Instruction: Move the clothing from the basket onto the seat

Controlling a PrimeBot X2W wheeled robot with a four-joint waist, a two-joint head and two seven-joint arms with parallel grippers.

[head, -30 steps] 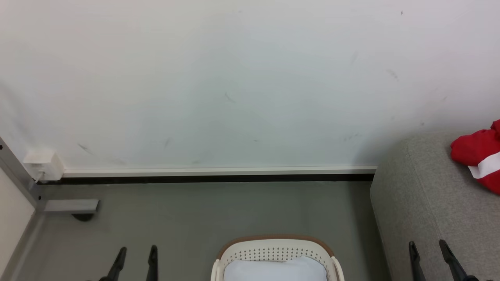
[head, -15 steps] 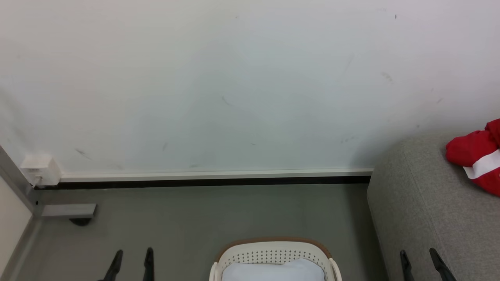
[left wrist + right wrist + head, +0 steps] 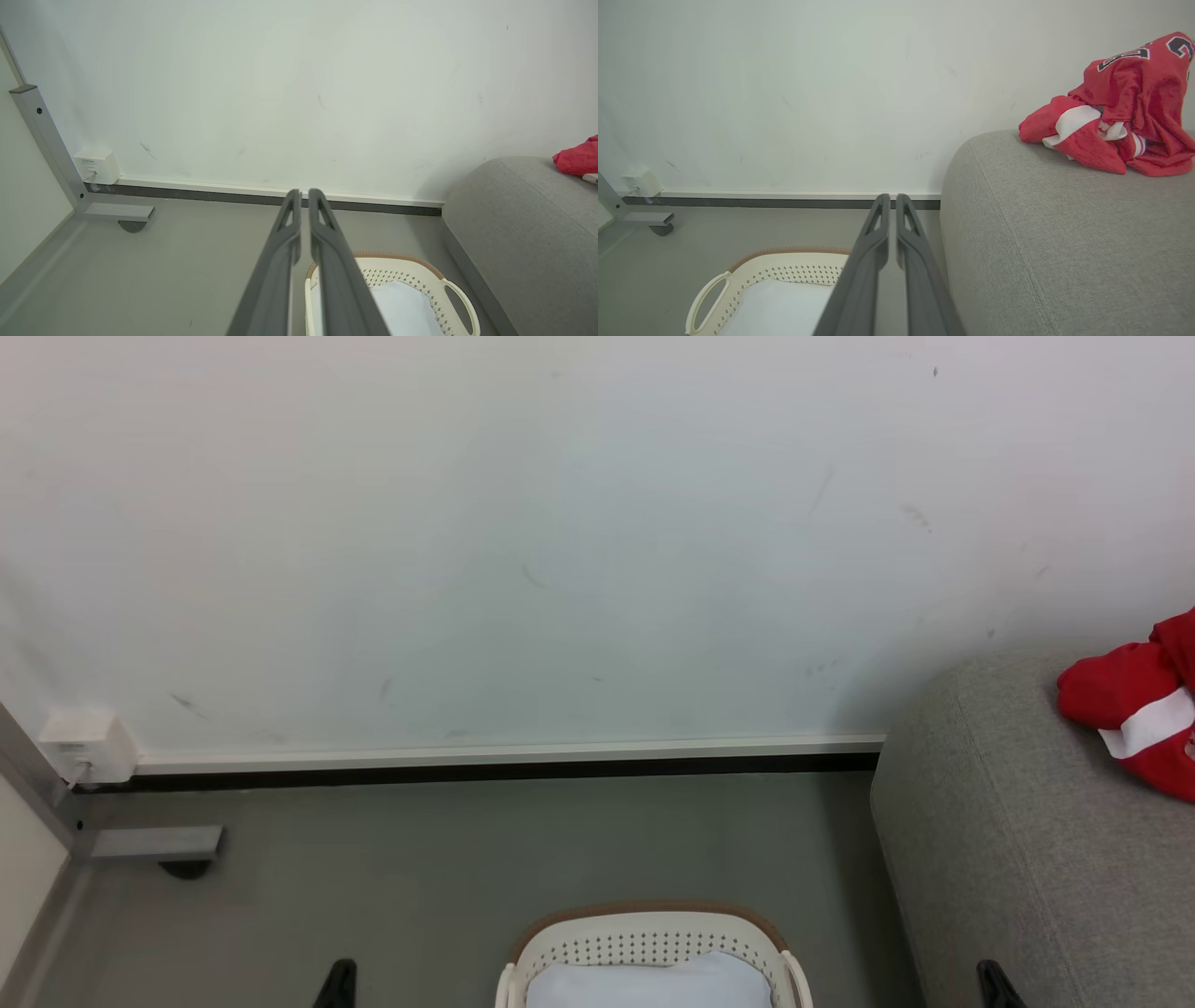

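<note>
Red clothing [image 3: 1120, 116] heaped far right on seat [image 3: 1064, 242]. Basket [image 3: 784, 266] on floor left of seat, holding pale cloth [image 3: 780, 308]. Left gripper [image 3: 303, 193], right gripper [image 3: 889, 198]: apparently closed, narrow slit between fingers, empty.

- I see a pale wall [image 3: 560, 523] across the upper frame, lightly scuffed with faint dark marks.
- A white baseboard [image 3: 504, 748] runs along its foot, with a dark strip just beneath.
- Grey floor [image 3: 448, 859] fills the lower middle.
- At the left edge I make out a small white socket box [image 3: 82, 745] beside a slanting grey metal post [image 3: 28, 767].
- The post's flat foot [image 3: 154, 843] has a dark caster [image 3: 184, 870] under it.
- A plain white cloth [image 3: 649, 985] lies at bottom centre.
</note>
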